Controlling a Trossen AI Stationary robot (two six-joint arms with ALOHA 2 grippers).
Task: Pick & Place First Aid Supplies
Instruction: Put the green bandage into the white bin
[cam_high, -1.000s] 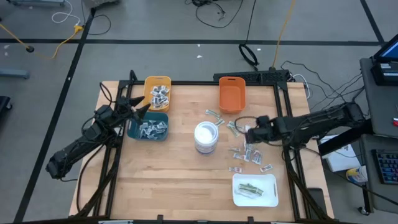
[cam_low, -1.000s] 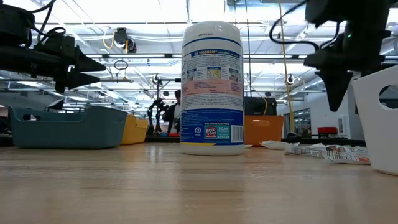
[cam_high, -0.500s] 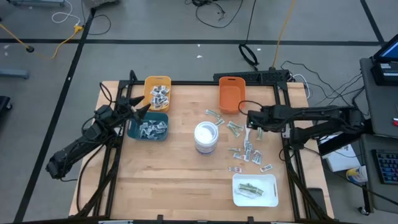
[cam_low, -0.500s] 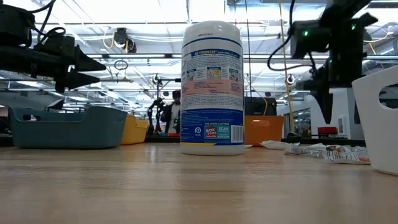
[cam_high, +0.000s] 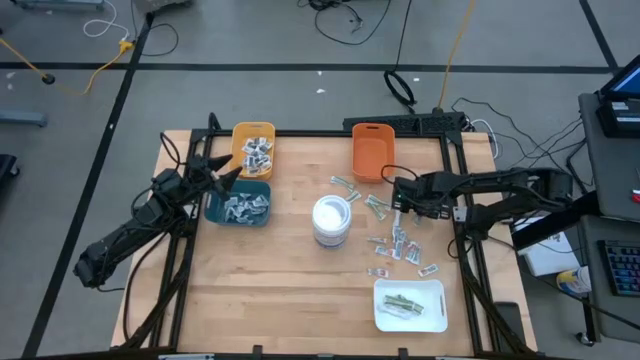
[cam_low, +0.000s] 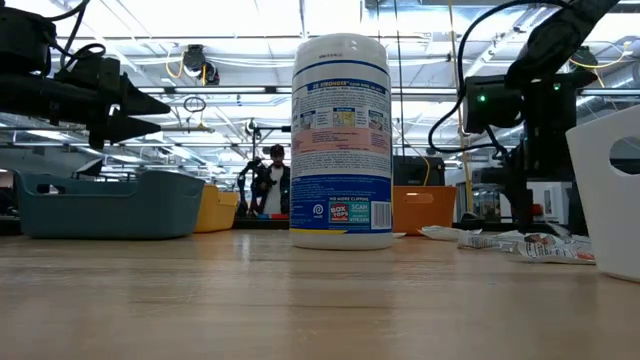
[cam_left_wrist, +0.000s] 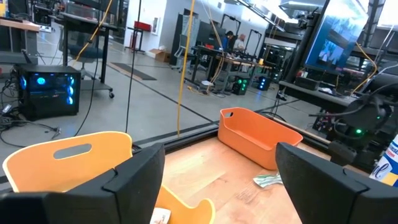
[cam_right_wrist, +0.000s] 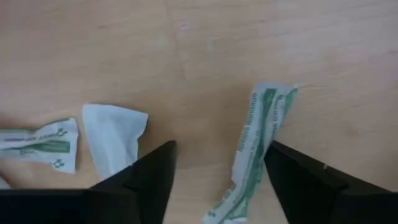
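Your right gripper (cam_right_wrist: 214, 180) is hanging low over the loose packets, jaws spread, gripping nothing; a green-and-white strip packet (cam_right_wrist: 255, 146) is lying on the table (cam_high: 290, 290) between its fingers. Left gripper (cam_high: 228, 173) is idling wide open over the teal bin (cam_high: 240, 205).

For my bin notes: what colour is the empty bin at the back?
Orange, clearest in the high view.

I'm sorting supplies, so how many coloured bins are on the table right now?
3: yellow bin at the far left, teal bin just in front of it, orange bin far, right of centre.
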